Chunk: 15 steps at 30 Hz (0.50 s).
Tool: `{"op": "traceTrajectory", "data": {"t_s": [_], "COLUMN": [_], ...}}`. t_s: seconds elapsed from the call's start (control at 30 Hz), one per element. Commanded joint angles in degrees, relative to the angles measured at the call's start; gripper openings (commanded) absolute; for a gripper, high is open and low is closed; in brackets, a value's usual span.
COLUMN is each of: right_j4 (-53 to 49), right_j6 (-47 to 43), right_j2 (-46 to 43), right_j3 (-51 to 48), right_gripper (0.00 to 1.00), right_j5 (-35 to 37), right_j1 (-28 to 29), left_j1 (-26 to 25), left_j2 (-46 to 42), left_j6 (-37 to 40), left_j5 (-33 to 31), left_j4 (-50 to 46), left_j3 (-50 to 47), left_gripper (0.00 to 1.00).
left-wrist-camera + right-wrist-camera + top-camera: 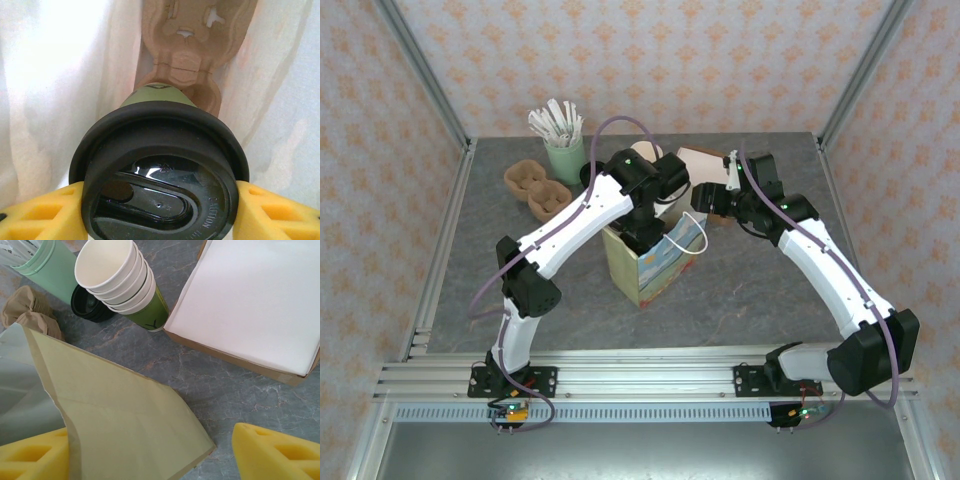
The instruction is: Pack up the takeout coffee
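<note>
Two yellow fingers of the left gripper clamp the coffee by its black lid, inside the bag in the middle of the table, above a pulp carrier. The right gripper gapes wide, the bag's wall beside one finger, nothing pinched.

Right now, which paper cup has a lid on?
The takeout coffee in the left gripper, inside the bag, black-lidded; the stacked cups are open-topped.

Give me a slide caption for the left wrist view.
Left claw holds the takeout coffee inside the bag, above a pulp carrier.
</note>
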Motion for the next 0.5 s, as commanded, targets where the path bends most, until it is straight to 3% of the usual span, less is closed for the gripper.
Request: {"op": "traceTrajectory", "data": {"t_s": [0.0,0.47], "right_j4": [-0.1,-0.2], "right_j6": [-0.3,-0.3], "right_j2": [-0.3,-0.5], "right_j3": [-1.0,-0.9], "right_gripper": [0.74,0.74], "right_j5": [1.2,1.4], "right_j1": [-0.4,-0.5], "left_j1": [0.4,0.1], "left_j2": [1.2,-0.2], "left_j6": [1.4,3.8], "left_j5": [1.1,-0.1], "left_j4": [-7.5,-6.4], "left_j3": [0.4,-2.9], "left_gripper": [0.29,0.28]}}
